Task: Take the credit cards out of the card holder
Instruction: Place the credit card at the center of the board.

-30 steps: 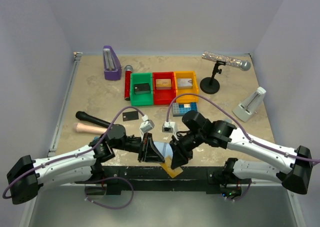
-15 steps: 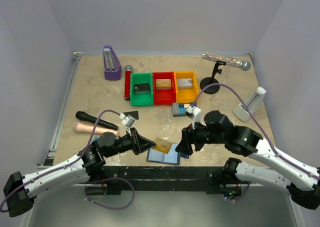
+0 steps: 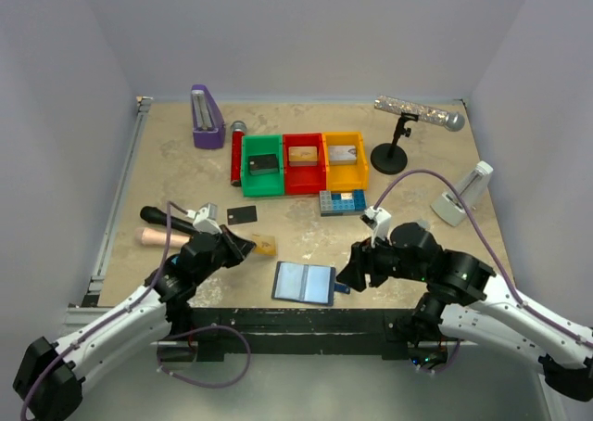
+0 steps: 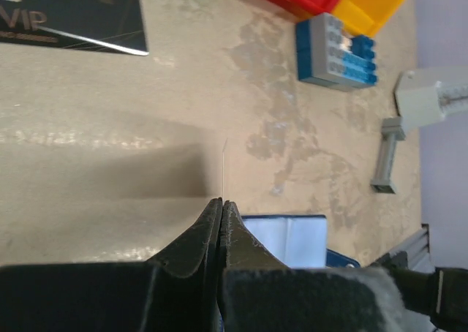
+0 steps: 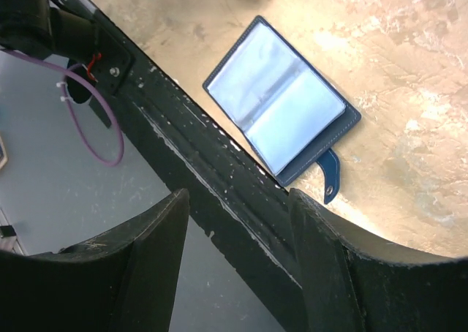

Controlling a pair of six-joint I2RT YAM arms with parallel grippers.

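The navy card holder [image 3: 304,283] lies open and flat by the table's front edge, with its pale blue-grey pockets up. It also shows in the right wrist view [image 5: 281,120] and the left wrist view [image 4: 292,238]. My left gripper [image 3: 245,247] is to its left, shut on the gold-tan card [image 3: 265,246]. In the left wrist view that card [image 4: 224,164] shows edge-on between the closed jaws of the left gripper [image 4: 221,202]. A black card [image 3: 242,214] lies on the table behind. My right gripper [image 3: 350,274] is open and empty just right of the holder, and its jaws [image 5: 238,200] hang over the table's edge.
Green [image 3: 261,168], red [image 3: 304,164] and orange [image 3: 345,159] bins stand at mid-back, each with a card inside. A blue toy-brick plate [image 3: 341,202] lies before them. A black microphone [image 3: 171,222], a purple metronome [image 3: 207,117], a mic stand [image 3: 389,157] and a white device [image 3: 463,194] stand around.
My left gripper took the gold-tan card from my right gripper and carried it left. My right gripper let go of the card and moved back right. The holder still lies flat.
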